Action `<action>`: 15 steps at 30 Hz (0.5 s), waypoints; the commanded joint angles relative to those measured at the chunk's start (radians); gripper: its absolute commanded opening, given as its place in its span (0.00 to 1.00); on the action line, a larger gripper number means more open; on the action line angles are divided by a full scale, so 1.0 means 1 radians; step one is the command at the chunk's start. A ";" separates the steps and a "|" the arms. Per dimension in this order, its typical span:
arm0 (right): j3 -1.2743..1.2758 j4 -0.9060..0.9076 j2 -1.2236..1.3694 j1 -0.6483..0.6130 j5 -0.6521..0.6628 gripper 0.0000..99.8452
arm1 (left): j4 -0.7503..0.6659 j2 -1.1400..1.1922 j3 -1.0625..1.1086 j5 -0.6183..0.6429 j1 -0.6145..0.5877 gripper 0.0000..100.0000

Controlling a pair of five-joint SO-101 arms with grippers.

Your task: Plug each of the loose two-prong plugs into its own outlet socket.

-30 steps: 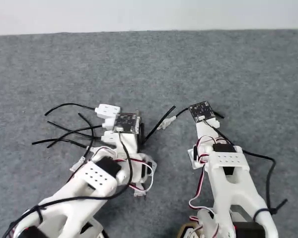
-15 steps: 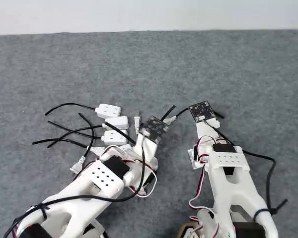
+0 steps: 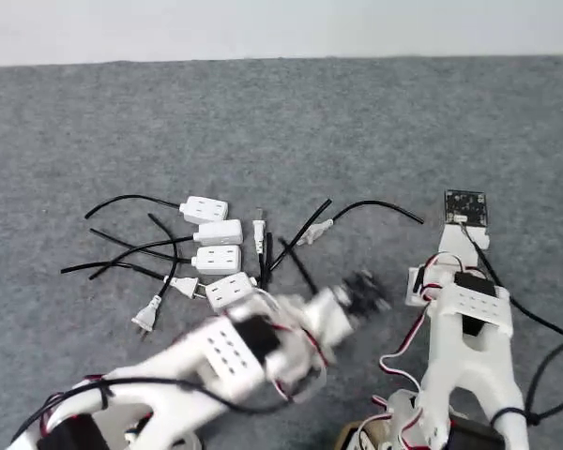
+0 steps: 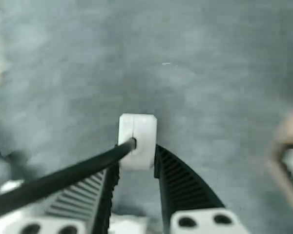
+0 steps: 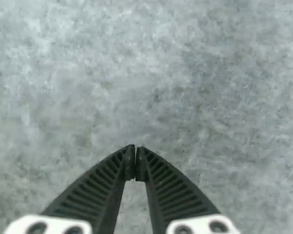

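Note:
Several white outlet sockets (image 3: 218, 246) lie in a column at the left centre of the grey carpet, each with a black cord. Loose white plugs lie near them: one (image 3: 258, 230) just right of the sockets, one (image 3: 314, 231) further right, one (image 3: 147, 314) at the front left. My left gripper (image 3: 361, 288) (image 4: 136, 148), low in the middle, is shut on a small white plug (image 4: 137, 129) whose black cord (image 4: 63, 178) trails back over the fingers. My right gripper (image 5: 135, 151) is shut, holds nothing, and is over bare carpet at the right (image 3: 465, 208).
Black cords (image 3: 122, 248) fan out to the left of the sockets, and another (image 3: 375, 206) curves across the centre. The carpet's far half and right side hold nothing else. A white wall edge (image 3: 281, 28) bounds the back.
My left arm swung right, from over the sockets to the front centre, uncovering the front socket. My right arm shifted right, away from the centre plug.

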 commanded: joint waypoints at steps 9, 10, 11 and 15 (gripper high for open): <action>-0.057 -0.015 0.001 0.042 -0.011 0.01 | 0.014 0.100 -0.130 -0.083 0.017 0.13; -0.057 -0.015 0.001 0.042 -0.009 0.01 | 0.002 0.140 -0.136 -0.084 -0.014 0.18; -0.057 -0.013 0.001 0.042 -0.009 0.01 | -0.015 0.184 -0.139 -0.084 -0.041 0.23; -0.057 -0.013 0.001 0.042 -0.009 0.02 | -0.046 0.313 -0.200 -0.083 -0.137 0.30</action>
